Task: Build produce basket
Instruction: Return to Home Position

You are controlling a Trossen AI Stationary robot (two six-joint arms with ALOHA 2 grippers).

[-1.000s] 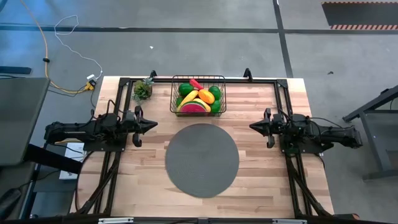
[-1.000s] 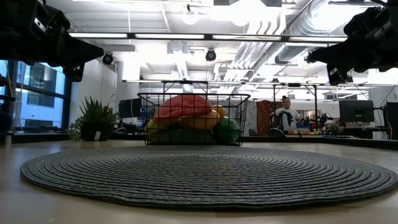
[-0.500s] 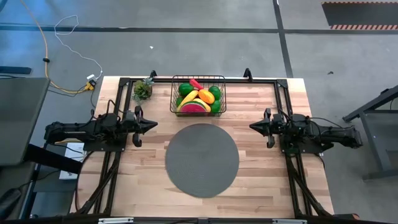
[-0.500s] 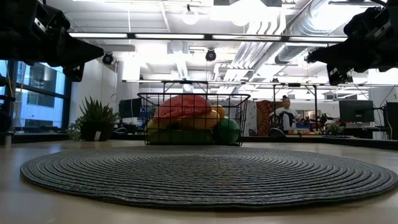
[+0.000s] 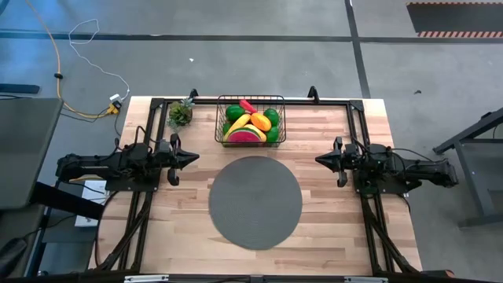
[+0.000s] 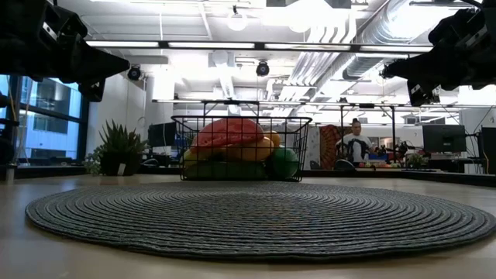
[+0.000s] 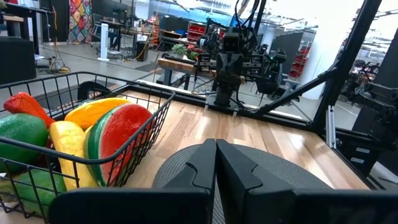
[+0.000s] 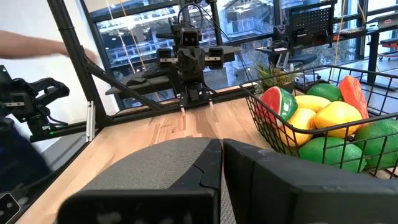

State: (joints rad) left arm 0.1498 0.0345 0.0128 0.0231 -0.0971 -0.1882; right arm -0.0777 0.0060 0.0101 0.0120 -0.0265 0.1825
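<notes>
High view: table [image 5: 330,236] carries a round grey mat [image 5: 255,202] lying between the grippers. Basket [image 5: 251,97], off to the far side of both, holds the produce [image 5: 250,124]. Left gripper [image 5: 192,158] and right gripper [image 5: 318,159] hover empty, fingers pressed together. Judged step: homing, with only parking outstanding.

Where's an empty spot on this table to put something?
The round grey woven mat in the middle is bare, as is the wooden table left and right of it. The back is crowded: black wire-mesh basket piled with toy produce, small potted plant beside it. The shut left tool and right tool flank the mat.
</notes>
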